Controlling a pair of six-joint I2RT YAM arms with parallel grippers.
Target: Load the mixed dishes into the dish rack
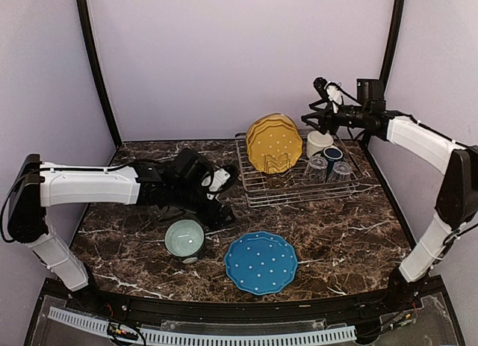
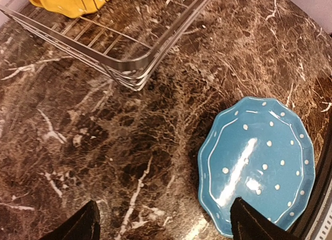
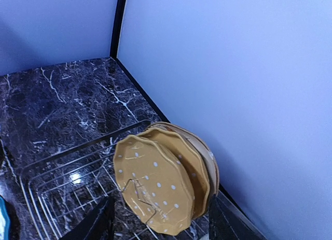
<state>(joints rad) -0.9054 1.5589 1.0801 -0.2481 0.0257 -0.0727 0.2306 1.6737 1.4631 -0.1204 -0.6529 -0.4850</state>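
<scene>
Nearest the front edge: blue plate (image 1: 261, 262), flat on the marble table (image 1: 351, 226), face up. Just left of it and a little further back, green bowl (image 1: 184, 238), upright. Left pincer (image 1: 218, 208) hovers low just behind the bowl, jaws wide, nothing between them. Its own camera has the plate off to its right, rim passing under one fingertip (image 2: 254, 224). A round plate has no long axis to line up with, so a rim pinch looks needed. Judged the nearer arm for both loose dishes. Behind: wire rack (image 1: 254, 193), with yellow plates (image 1: 273, 143) on edge in the prongs, cream mug (image 1: 319, 143), navy mug (image 1: 332, 155) and glasses (image 1: 317, 167) at its right end. Furthest: right pincer (image 1: 310, 122), raised above the rack's back right, jaws apart, holding nothing, well apart from the plate.
</scene>
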